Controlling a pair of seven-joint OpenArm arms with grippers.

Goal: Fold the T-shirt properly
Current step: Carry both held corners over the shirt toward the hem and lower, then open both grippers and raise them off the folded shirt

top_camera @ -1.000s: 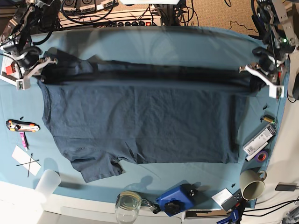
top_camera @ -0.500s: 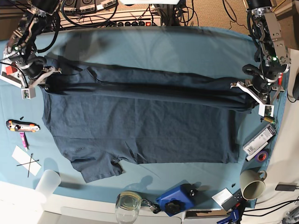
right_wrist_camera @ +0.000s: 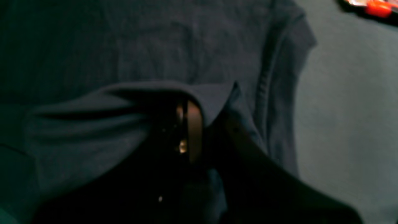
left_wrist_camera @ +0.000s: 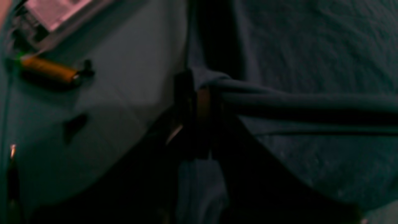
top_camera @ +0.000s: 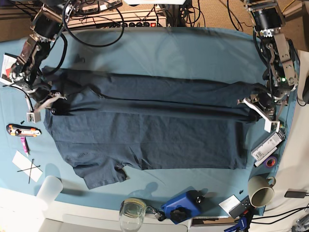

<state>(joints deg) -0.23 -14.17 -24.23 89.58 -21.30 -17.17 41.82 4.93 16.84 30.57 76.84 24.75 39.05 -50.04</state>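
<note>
T-shirt (top_camera: 145, 130) | wrist views dark | end effector tips cloth-hidden

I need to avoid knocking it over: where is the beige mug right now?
In the base view the beige mug stands near the bottom right corner of the table cloth, just below the purple tape roll, clear of the T-shirt.

No wording, brand or number can be read in these views. The only clear sign is a hand-drawn black cross on a white paper slip (top_camera: 27, 167) at the near left of the table. The labelled white box (top_camera: 268, 145) at the right is too small to read.
</note>
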